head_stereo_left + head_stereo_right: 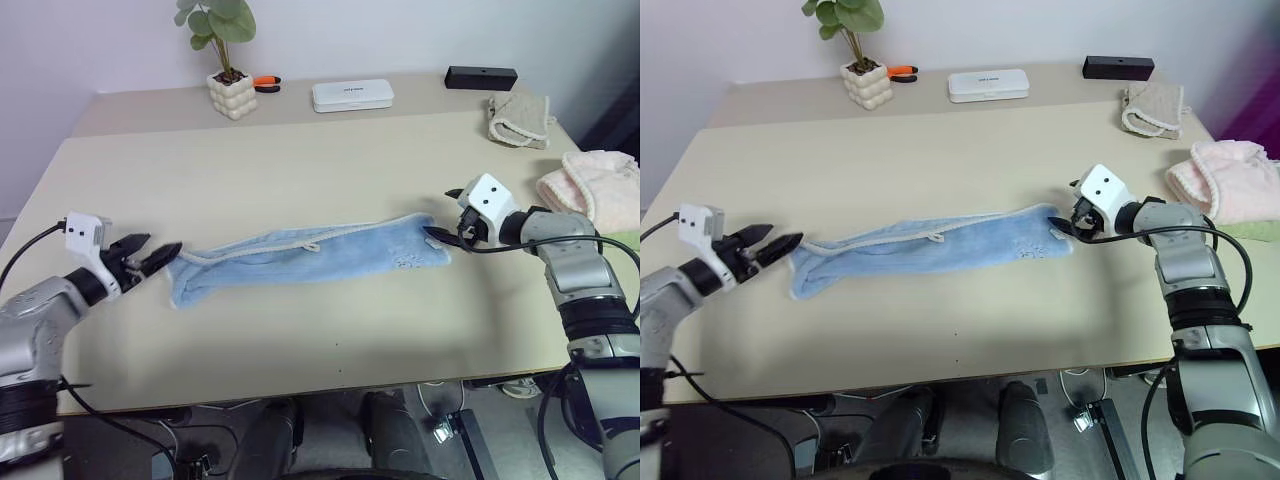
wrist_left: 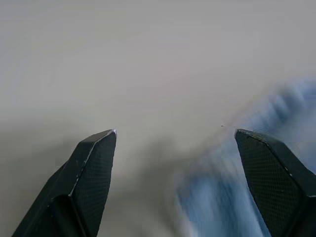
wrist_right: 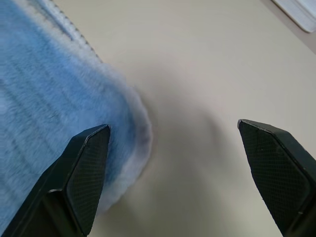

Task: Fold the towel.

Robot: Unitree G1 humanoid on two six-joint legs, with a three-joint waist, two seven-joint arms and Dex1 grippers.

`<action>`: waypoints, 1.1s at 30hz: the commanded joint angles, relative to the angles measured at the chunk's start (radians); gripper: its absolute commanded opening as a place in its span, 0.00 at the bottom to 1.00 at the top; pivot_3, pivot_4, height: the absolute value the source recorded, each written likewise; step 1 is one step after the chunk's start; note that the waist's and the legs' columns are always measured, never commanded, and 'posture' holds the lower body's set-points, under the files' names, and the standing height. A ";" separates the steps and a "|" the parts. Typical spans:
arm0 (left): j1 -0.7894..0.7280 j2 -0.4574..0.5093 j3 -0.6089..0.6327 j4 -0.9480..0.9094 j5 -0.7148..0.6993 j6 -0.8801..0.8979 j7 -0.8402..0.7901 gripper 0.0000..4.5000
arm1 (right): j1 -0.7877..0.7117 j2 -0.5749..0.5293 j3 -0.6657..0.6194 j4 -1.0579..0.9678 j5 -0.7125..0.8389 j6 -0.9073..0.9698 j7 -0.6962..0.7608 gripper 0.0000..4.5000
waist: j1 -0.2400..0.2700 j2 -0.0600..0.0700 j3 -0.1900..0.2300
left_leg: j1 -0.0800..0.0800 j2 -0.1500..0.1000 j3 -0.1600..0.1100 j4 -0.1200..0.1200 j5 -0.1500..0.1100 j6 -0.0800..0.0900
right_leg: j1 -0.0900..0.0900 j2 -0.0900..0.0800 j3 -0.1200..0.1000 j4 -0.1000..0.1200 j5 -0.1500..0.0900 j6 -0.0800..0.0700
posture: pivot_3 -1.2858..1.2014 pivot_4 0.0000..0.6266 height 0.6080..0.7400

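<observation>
Stretched long and narrow across the middle of the table (image 1: 300, 150), the towel (image 1: 310, 258) lies flat, light blue, with a whitish stitched edge along its far side and a small white loop tag (image 1: 312, 246) near mid-length. From the towel's centre, the left end effector (image 1: 150, 260) sits at nine o'clock, just off the cloth's end, its two black fingers spread and gripping nothing. The right end effector (image 1: 440, 235) sits at three o'clock at the opposite end, fingers likewise spread wide, empty.

Both head views take in the far side of the table: a potted plant (image 1: 228, 60) at eleven o'clock, a white flat case (image 1: 352, 95) at twelve, a black bar (image 1: 481, 77) and a beige cloth (image 1: 518, 118) at one to two. A pale pink towel (image 1: 592, 183) at the right edge is cut off by the frame.

Closer in, the left wrist view shows its fingers (image 2: 91, 177) apart over bare table, the blue cloth a blur beside one fingertip. The right wrist view shows the towel's rounded end reaching one finger (image 3: 84, 173); whether they touch is hard to tell.
</observation>
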 commanded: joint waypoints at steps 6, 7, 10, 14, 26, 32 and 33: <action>-0.088 0.040 -0.165 0.084 0.183 -0.201 -0.077 0.87 | 0.028 0.011 -0.027 -0.112 0.022 0.037 -0.024 0.93 | 0.008 0.000 0.000 | 0.000 0.000 0.000 0.001 0.000 0.000 | 0.001 0.000 0.000 0.000 0.000 0.000 | 0.52 0.24 1.00; -0.118 0.025 -0.188 0.121 0.218 -0.229 -0.048 0.87 | 0.032 0.013 -0.028 -0.121 0.023 0.043 -0.027 0.93 | 0.007 0.000 0.000 | 0.000 0.000 -0.001 0.001 0.000 0.000 | 0.001 0.000 0.000 0.000 0.000 0.000 | 0.52 0.24 1.00; -0.178 -0.016 -0.219 0.213 0.293 -0.308 0.033 0.87 | 0.042 0.015 -0.032 -0.140 0.026 0.056 -0.035 0.93 | 0.006 0.000 0.000 | 0.000 0.000 -0.001 0.001 0.000 0.000 | 0.001 0.000 0.000 0.000 0.000 0.000 | 0.52 0.24 1.00; -0.293 -0.106 -0.158 0.352 0.296 -0.315 0.216 0.87 | 0.068 0.009 -0.048 -0.181 0.036 0.078 -0.045 0.93 | 0.004 0.000 0.000 | 0.000 0.000 0.000 0.001 0.000 0.000 | 0.001 0.000 0.000 0.001 0.001 0.001 | 0.52 0.24 1.00; -0.106 -0.095 0.032 0.046 0.014 -0.110 0.088 0.87 | 0.306 0.061 -0.341 -0.682 0.477 0.695 -0.136 0.97 | 0.003 -0.001 0.000 | -0.001 0.000 -0.002 0.001 -0.001 0.001 | 0.000 0.000 0.000 -0.001 0.001 0.001 | 0.52 0.24 1.00; 0.125 -0.014 0.050 -0.226 -0.027 -0.038 0.002 0.87 | 0.462 0.218 -0.541 -0.920 0.815 1.138 -0.371 0.97 | 0.012 -0.001 -0.001 | 0.000 0.000 -0.003 0.000 -0.002 0.002 | 0.002 0.000 0.000 -0.001 0.001 0.000 | 0.52 0.24 1.00; 0.145 -0.008 0.041 -0.270 -0.036 -0.027 -0.006 0.87 | 0.467 0.253 -0.565 -0.935 0.849 1.187 -0.423 0.97 | 0.014 -0.001 0.000 | 0.000 0.000 -0.003 0.000 -0.001 0.002 | 0.002 0.000 0.000 -0.002 0.000 0.000 | 0.52 0.24 1.00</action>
